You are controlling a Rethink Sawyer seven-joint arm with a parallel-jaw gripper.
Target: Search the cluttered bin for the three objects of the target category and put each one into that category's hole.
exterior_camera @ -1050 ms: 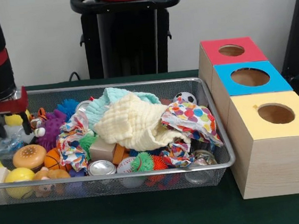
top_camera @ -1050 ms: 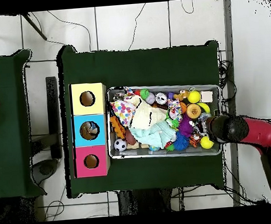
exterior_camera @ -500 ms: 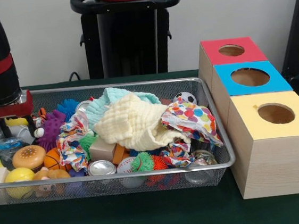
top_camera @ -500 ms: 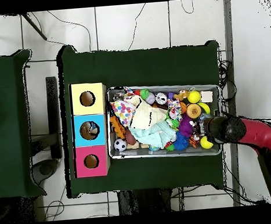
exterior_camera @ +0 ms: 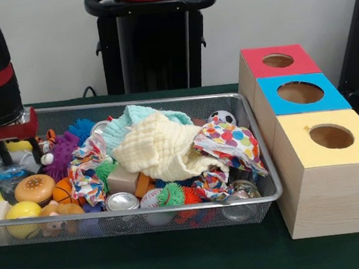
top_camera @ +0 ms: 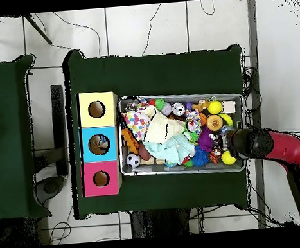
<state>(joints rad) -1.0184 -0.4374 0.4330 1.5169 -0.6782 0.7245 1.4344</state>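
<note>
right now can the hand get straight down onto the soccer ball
Probably not from there: the hand sits at the opposite end of the bin. The soccer ball itself lies uncovered beside the polka-dot cloth, so only travel across is needed.

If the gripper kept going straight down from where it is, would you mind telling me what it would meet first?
Probably the clear plastic package with blue in it right under the gripper at that end of the bin; depth is hard to judge.
</note>
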